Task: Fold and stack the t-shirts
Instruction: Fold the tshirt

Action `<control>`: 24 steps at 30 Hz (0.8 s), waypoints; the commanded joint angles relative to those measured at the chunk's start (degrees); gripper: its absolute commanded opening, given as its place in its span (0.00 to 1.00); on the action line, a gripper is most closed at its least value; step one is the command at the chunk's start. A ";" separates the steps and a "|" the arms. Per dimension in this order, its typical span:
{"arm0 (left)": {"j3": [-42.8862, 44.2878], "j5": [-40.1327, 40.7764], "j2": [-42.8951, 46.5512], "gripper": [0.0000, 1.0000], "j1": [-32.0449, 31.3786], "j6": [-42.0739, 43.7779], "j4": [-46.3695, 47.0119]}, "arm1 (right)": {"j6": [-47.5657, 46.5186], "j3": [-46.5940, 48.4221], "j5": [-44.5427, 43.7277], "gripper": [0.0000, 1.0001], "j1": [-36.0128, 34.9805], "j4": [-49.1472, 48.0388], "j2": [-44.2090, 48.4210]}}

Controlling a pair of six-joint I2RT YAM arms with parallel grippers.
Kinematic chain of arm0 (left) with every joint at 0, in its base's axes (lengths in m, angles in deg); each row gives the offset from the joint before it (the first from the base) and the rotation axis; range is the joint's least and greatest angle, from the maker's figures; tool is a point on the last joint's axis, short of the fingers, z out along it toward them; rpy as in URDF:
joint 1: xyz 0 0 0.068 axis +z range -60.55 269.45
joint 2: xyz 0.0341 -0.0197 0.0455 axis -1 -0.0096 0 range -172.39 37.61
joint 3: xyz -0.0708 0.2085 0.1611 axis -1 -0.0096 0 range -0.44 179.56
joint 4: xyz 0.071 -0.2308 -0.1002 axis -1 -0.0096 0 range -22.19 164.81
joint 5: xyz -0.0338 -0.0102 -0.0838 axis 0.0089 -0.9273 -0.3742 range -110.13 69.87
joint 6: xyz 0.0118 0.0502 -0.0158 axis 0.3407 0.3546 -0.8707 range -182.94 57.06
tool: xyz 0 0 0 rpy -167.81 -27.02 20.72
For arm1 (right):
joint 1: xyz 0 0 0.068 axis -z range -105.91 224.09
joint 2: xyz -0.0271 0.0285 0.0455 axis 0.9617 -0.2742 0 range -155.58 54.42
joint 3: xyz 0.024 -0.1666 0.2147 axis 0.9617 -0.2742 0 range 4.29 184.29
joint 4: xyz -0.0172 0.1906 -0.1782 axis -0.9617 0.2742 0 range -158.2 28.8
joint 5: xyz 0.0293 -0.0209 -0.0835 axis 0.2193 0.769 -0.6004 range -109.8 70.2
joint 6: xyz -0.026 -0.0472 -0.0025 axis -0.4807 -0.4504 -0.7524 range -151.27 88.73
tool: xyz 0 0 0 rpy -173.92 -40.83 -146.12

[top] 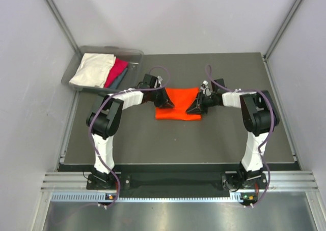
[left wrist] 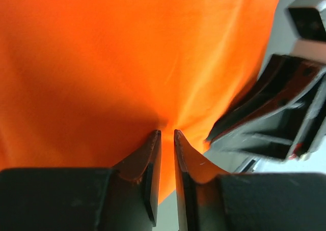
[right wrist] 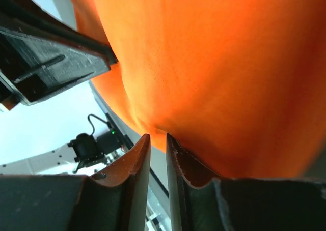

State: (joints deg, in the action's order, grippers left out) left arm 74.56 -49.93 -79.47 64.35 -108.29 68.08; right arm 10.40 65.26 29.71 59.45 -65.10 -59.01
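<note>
The left gripper point(top: 165, 101) and the right gripper point(top: 194, 108) face each other tip to tip, each slightly open over the orange t-shirt point(top: 178, 105). In the left wrist view the left gripper's point(left wrist: 167, 133) fingers point(left wrist: 150, 157) stand almost together, and creases in the orange t-shirt point(left wrist: 127, 63) run down into the narrow slit at the tips. The right gripper point(left wrist: 275, 119) shows just off to one side. The right wrist view is much the same: the fingers point(right wrist: 133, 162) of the right gripper point(right wrist: 158, 137) are right at the orange t-shirt point(right wrist: 214, 73), with the left gripper point(right wrist: 51, 63) close by.

The left arm point(top: 104, 121) and the right arm point(top: 257, 114) rise from their bases, bend at raised elbows and turn their forearms inward towards one another over the dark table point(top: 178, 139). Whether the cloth hangs clear of the table I cannot tell.

Beyond the left gripper and to its outer side sits a grey plastic bin point(top: 130, 50) holding a cream-white t-shirt point(top: 91, 69), a magenta-pink t-shirt point(top: 117, 70) and a teal-grey t-shirt point(top: 120, 81). It is well apart from both grippers, and nothing lies between them and it.
</note>
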 commanded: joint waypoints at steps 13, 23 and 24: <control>-12.16 -1.05 10.38 0.22 -0.04 -0.99 5.93 | -0.01 -3.75 2.16 0.24 -0.93 -5.82 6.99; -9.26 3.53 14.04 0.21 1.73 7.99 -6.37 | -15.04 -0.94 1.98 0.25 8.04 13.25 12.61; -9.26 3.44 15.63 0.22 1.38 7.38 -6.11 | -14.69 -0.16 2.16 0.26 7.95 14.04 13.49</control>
State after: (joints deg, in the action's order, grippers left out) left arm 63.22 -47.98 -70.33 66.27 -103.50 65.05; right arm 0.93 60.98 30.54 67.69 -55.92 -51.69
